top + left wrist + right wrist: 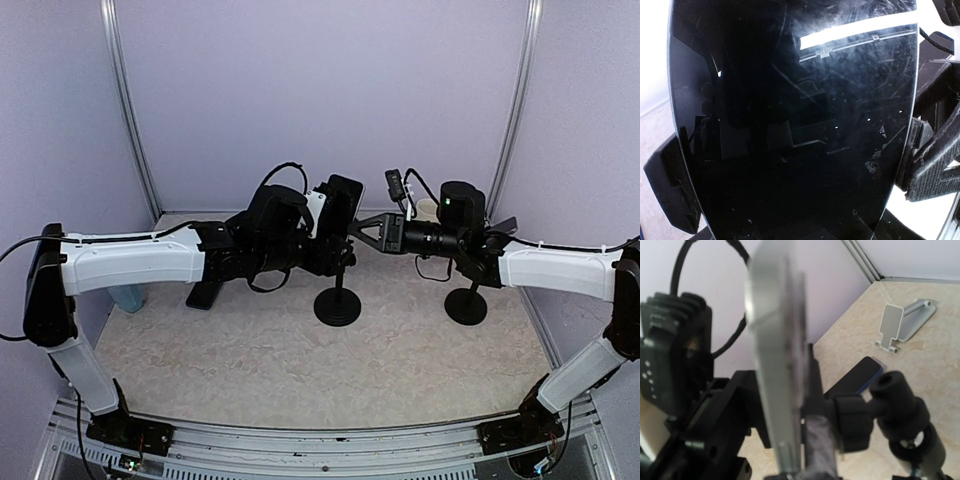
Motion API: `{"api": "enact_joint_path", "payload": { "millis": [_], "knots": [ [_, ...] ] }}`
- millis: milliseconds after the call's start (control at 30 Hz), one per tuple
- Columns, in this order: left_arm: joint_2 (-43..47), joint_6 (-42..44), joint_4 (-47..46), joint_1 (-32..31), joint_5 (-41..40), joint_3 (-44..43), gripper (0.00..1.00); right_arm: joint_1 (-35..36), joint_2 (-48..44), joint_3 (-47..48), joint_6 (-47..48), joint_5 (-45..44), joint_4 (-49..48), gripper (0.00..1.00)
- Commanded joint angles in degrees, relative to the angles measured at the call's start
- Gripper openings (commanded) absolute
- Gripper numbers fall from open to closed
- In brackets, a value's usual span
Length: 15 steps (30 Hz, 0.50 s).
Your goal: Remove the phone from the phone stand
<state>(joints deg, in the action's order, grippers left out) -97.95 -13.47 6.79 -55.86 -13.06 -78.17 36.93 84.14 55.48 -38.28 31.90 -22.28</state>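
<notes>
The phone (343, 200) is black and stands upright in the black phone stand (337, 305), a pole on a round base at mid table. Its dark screen (790, 125) fills the left wrist view. My left gripper (328, 218) has its fingers (935, 167) against the phone's two long edges and is shut on it. In the right wrist view the phone shows edge-on (775, 355), with the stand's clamp (857, 420) behind it. My right gripper (355, 232) comes in from the right, and its grey pad (817, 447) is pressed on the stand's back plate.
A second round-based stand (466, 305) stands to the right under the right arm. Another dark phone (205, 295) lies flat on the table at left; it also shows in the right wrist view (860, 375). A small silver stand (902, 322) lies near the back wall.
</notes>
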Motion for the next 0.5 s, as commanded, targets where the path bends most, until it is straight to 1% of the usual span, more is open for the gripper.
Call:
{"api": "enact_joint_path", "payload": {
  "millis": [0,67,267,467],
  "knots": [
    [3.52,-0.23,-1.21,2.58,-3.45,1.29,0.39,-0.76,-0.77,-0.29,0.74,0.33,0.32,0.02],
    [4.08,-0.24,-0.94,3.27,-4.01,1.76,0.38,-0.93,-1.11,-0.66,0.84,0.40,0.25,0.00],
    [6.58,-2.97,-0.59,7.37,-5.04,3.89,0.35,-1.49,-2.02,-2.24,1.27,1.28,0.20,0.00],
    [6.90,-4.99,-0.76,8.75,-6.25,5.02,0.32,-1.77,-1.63,-2.72,1.84,4.19,-0.78,0.00]
  ]
}}
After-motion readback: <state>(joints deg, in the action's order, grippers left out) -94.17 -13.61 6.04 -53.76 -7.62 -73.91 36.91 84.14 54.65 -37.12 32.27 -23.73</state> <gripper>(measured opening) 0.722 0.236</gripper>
